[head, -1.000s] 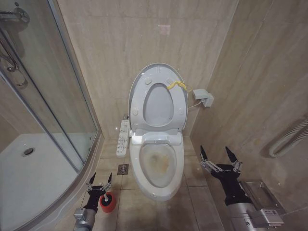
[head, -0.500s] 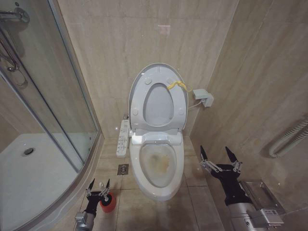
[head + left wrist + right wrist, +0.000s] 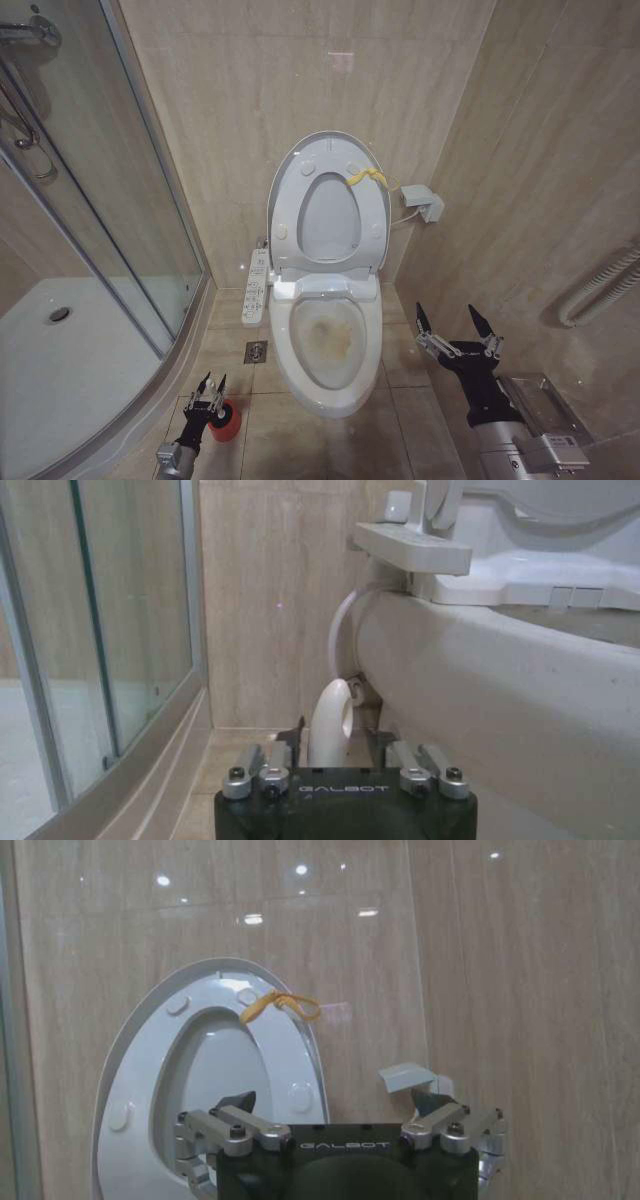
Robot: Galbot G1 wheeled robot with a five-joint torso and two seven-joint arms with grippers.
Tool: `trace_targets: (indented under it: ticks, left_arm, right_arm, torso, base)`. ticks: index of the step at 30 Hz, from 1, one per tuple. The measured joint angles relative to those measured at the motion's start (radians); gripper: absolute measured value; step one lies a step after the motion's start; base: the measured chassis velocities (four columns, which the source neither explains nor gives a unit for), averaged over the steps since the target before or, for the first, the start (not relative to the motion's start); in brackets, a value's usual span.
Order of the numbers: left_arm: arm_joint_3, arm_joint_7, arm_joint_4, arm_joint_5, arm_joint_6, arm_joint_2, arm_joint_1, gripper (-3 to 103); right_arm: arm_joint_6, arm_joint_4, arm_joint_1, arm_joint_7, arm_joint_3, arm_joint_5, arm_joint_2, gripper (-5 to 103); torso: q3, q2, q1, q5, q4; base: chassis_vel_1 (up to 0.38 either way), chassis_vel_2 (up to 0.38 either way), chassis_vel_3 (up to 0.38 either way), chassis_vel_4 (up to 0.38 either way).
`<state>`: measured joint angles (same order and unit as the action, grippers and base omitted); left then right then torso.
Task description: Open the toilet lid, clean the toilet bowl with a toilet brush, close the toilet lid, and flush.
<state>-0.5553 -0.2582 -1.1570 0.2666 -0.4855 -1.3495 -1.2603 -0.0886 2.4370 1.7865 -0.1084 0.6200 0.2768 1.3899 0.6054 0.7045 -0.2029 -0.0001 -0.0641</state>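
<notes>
The glossy oval lid stands raised at centre frame, so fetching the brush is the step in hand. At lower left the left gripper hangs over the red holder, fingers narrowed about the slim white handle, though whether they grip it I cannot tell. Next it must clamp and lift toward the stained ceramic bowl; the right gripper waits spread wide at lower right.

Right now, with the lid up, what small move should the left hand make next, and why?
Probably grip the thin white toilet brush handle firmly and lift it straight up out of the small red round holder cup: the left hand straddles it, and the stained white ceramic toilet bowl lies uncovered.
</notes>
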Motion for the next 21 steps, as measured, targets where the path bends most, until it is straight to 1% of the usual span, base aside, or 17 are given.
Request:
trace_targets:
  ticks: [3,4,10,11,21]
  left_arm:
    - [-0.003,0.001,0.0,-0.003,-0.002,0.0,-0.008,54]
    - [-0.007,0.002,-0.001,-0.011,-0.003,0.0,-0.011,27]
    - [-0.017,0.004,0.004,-0.018,-0.006,0.002,-0.014,27]
    - [-0.018,0.004,0.005,-0.018,-0.007,0.002,-0.013,22]
    - [-0.017,0.012,0.01,-0.017,-0.009,0.002,-0.009,22]
  right_arm:
    - [0.0,0.0,0.0,0.0,0.0,0.0,0.0,100]
    - [0.0,0.0,0.0,0.0,0.0,0.0,0.0,100]
    - [0.0,0.0,0.0,0.0,0.0,0.0,0.0,100]
    - [0.0,0.0,0.0,0.0,0.0,0.0,0.0,100]
    - [0.0,0.0,0.0,0.0,0.0,0.0,0.0,100]
  torso:
    - [0.0,0.0,0.0,0.0,0.0001]
    - [0.0,0.0,0.0,0.0,0.0001]
    - [0.0,0.0,0.0,0.0002,0.0]
    - [0.0,0.0,0.0,0.0002,0.0001]
    - [0.0,0.0,0.0,0.0001,0.0]
  base:
    - [0.0,0.0,0.0,0.0]
    - [0.0,0.0,0.0,0.0]
    - [0.0,0.0,0.0,0.0]
    - [0.0,0.0,0.0,0.0]
    - [0.0,0.0,0.0,0.0]
